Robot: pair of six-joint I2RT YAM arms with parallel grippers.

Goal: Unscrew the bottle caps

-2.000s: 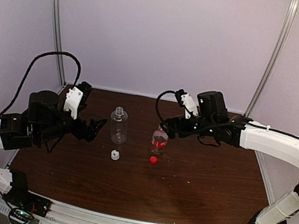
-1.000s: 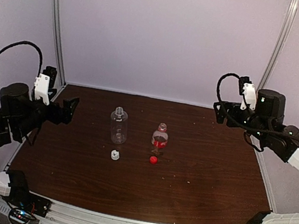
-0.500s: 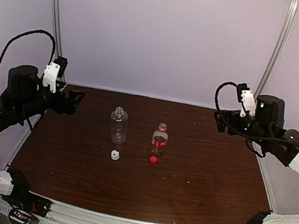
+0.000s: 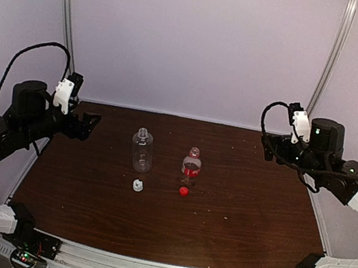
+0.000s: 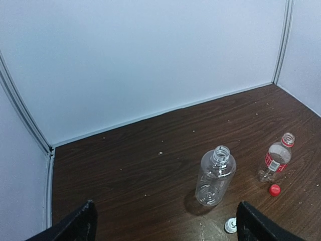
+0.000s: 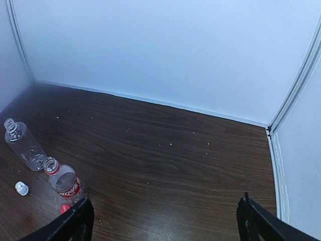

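Observation:
Two uncapped bottles stand mid-table: the plain clear bottle (image 4: 142, 150) (image 5: 215, 175) (image 6: 22, 145) and the red-label bottle (image 4: 190, 166) (image 5: 276, 160) (image 6: 62, 181). The white cap (image 4: 137, 184) (image 5: 230, 225) (image 6: 21, 188) lies on the wood in front of the plain bottle. The red cap (image 4: 183, 191) (image 5: 274, 189) (image 6: 65, 208) lies in front of the labelled one. My left gripper (image 4: 87, 125) (image 5: 168, 223) hovers open over the table's left edge, far from both bottles. My right gripper (image 4: 268, 146) (image 6: 165, 221) hangs open over the back right, holding nothing.
The dark wood table (image 4: 234, 213) is closed in by white walls behind and at both sides, with metal posts (image 4: 330, 63) in the back corners. Small pale crumbs (image 6: 170, 144) dot the wood. The arm bases sit at the near edge.
Both arms have drawn away from the bottles, the left toward the left wall, the right toward the back right corner. Bottles and caps have not moved.

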